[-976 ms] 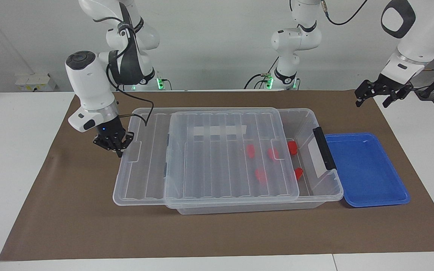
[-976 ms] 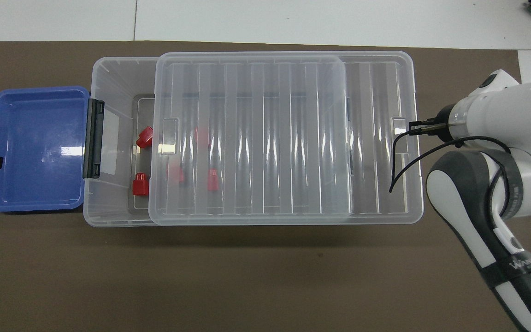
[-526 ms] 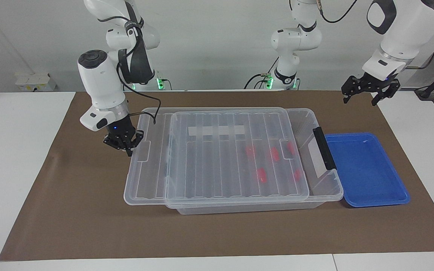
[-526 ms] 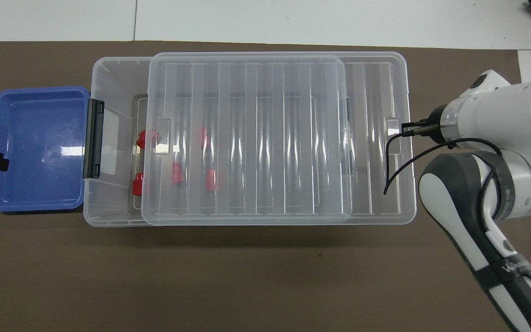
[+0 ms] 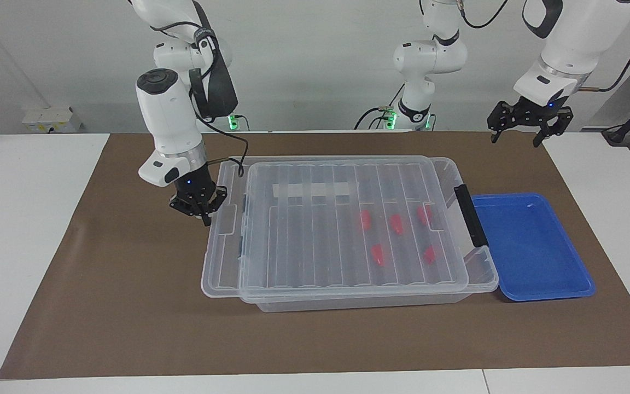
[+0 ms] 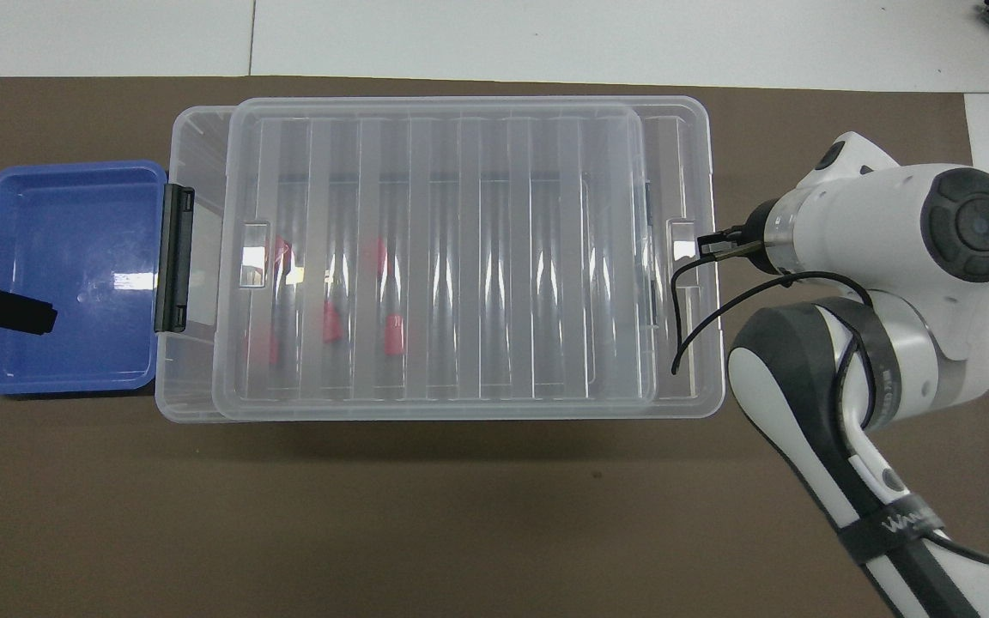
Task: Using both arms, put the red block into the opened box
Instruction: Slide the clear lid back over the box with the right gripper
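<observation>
Clear, thin plastic: the lid [image 5: 342, 224] looks light, slightly flexible and slick, best moved by its end tab. The right hand [image 5: 204, 210], fingertips pinched together, rests at that tab. The box [image 5: 479, 276] lies on the tabletop [image 5: 101, 328]; five red blocks [image 5: 397, 223] sit inside under the lid. Since a second ago, the lid has slid toward the black handle [image 5: 470, 215], nearly covering the box. The left hand [image 5: 523, 123], spread wide, has risen above the blue tray [image 5: 539, 246].
</observation>
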`<state>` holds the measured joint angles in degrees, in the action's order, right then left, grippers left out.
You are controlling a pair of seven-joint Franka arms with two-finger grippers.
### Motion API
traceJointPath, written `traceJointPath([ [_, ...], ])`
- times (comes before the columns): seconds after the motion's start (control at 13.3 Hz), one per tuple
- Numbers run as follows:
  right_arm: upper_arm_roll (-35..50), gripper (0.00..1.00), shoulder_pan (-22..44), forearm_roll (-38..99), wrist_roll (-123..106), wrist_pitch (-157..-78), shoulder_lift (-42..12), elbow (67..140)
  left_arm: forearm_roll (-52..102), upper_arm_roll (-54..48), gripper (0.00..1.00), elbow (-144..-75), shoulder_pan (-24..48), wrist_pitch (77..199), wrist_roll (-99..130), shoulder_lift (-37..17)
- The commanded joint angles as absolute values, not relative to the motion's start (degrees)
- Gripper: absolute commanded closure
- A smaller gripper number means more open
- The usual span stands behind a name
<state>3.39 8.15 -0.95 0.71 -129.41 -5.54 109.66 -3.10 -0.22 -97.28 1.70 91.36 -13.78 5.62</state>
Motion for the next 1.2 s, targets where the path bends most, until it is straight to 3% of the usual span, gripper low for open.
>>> traceJointPath([
  [0.0, 3.7, 1.00, 9.7, -0.2, 0.6, -130.3, -5.5, 109.9, -4.1, -0.3, 0.00, -98.7, 1.4, 90.7, -13.7, 7.0],
  [1.13, 3.7, 1.00, 12.8, -0.2, 1.1, -129.4, -4.9, 109.5, -4.1, -0.2, 0.00, -98.9, 1.2, 90.3, -13.7, 6.9],
])
